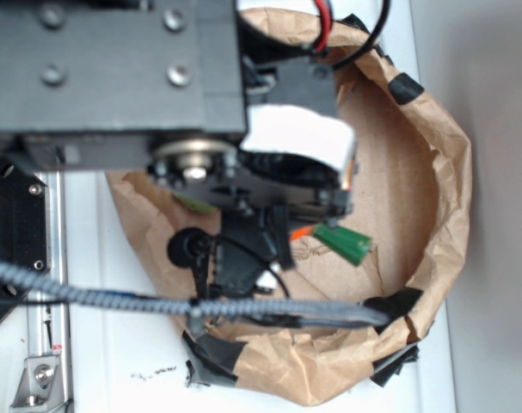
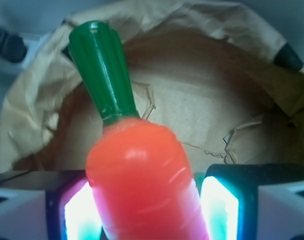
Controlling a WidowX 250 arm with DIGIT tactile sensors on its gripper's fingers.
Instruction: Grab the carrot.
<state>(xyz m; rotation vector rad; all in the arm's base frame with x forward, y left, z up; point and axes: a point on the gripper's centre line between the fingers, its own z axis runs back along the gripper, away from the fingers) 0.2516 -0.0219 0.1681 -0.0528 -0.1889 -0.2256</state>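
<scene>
Glowing pads [image 2: 81, 215] of the tool [image 2: 146, 210] clench the carrot [image 2: 141, 185] at its thick orange body inside a crumpled brown paper bag [image 2: 202, 115]; glossy, rigid and probably light, it could slip along its taper.

Robot lab bench: white table [image 1: 114, 361], taped paper nest [image 1: 441, 198].

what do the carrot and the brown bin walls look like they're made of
Carrot: looks like smooth, glossy plastic, with bright highlights on the orange body and a ridged, moulded green top. Brown walls: most likely kraft paper, matte, creased and crumpled, patched with black tape at the rim. The hand sits on either side of the carrot.
</scene>
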